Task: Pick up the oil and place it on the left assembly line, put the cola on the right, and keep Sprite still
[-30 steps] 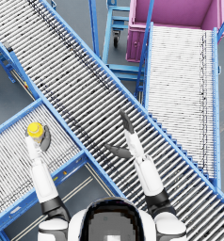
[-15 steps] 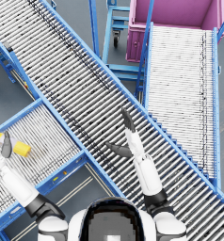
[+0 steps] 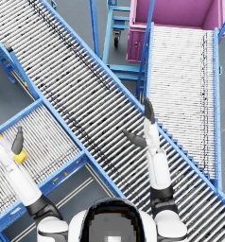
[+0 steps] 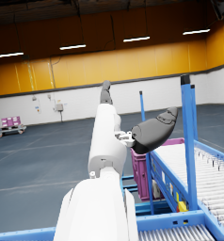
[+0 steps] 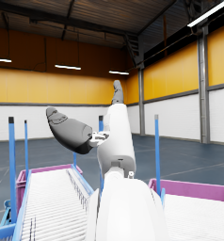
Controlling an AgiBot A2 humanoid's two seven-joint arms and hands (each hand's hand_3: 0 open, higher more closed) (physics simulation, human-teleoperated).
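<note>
The oil bottle (image 3: pixel 21 157) lies on the short roller belt (image 3: pixel 48 142) on the robot's left side, close to the edge of the head view. Only yellow bits of it and some of its pale label show. One bit peeks out on one side of the left arm (image 3: pixel 20 182). A smaller bit peeks out on the other side, at the very edge. The white arm covers some of the part in between.

The left hand (image 3: pixel 10 147) is right at the bottle. A dark finger (image 3: pixel 17 139) points up the belt, just beside the bigger yellow bit. From the head view I cannot tell if the hand touches the bottle. In the left wrist view its fingers (image 4: pixel 154 131) are spread wide apart. One sticks out to the side and one points straight ahead. Nothing sits between them, so this hand holds nothing.

The right hand (image 3: pixel 147 128) is well apart from the oil bottle. It hangs over the long roller belt (image 3: pixel 86 90), which runs on a slant across the middle. Its fingers are spread apart too, one straight ahead and one out to the side. The right wrist view shows the same, with nothing in the hand.

Past the right hand, a far roller belt (image 3: pixel 180 80) with blue rails runs away from the robot. It ends at a pink bin (image 3: pixel 180 12). A blue cart (image 3: pixel 115 23) stands on the grey floor beside the bin.
</note>
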